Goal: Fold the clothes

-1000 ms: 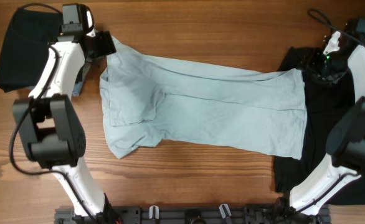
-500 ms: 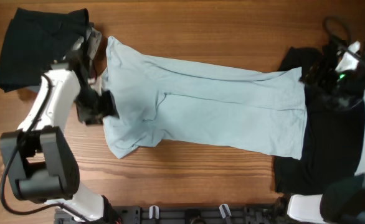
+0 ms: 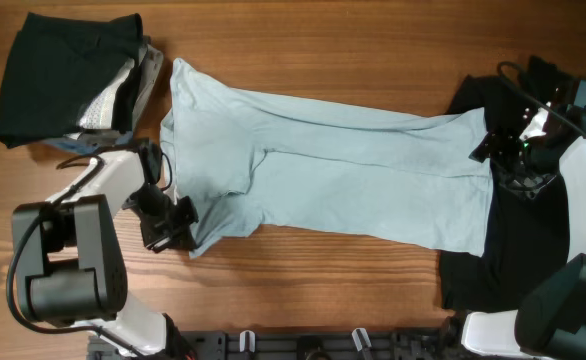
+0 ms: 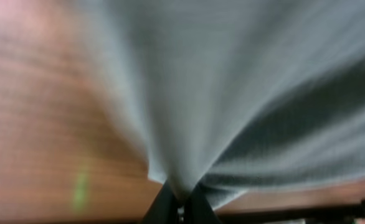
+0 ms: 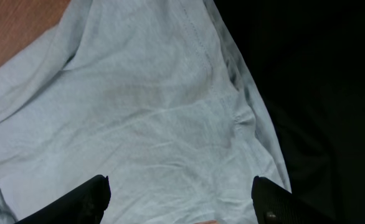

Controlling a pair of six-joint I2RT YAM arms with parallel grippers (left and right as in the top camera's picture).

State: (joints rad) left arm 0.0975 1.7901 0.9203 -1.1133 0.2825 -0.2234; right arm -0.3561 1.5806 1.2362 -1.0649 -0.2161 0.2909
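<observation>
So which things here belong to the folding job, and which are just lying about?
Job: pale blue T-shirt; right black garment; top-left black garment; left hand, shut on the blue shirt; right hand, open over it.
Lying about: pale patterned item, top left; black front rail.

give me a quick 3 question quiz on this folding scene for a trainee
1. True or false: the left tool is shut on the blue shirt.
2. What lies under the blue shirt's right end? A) a black garment B) a towel C) bare wood only
3. Fill in: the right tool stands ___ above the shirt.
Key: 1 true; 2 A; 3 open.
</observation>
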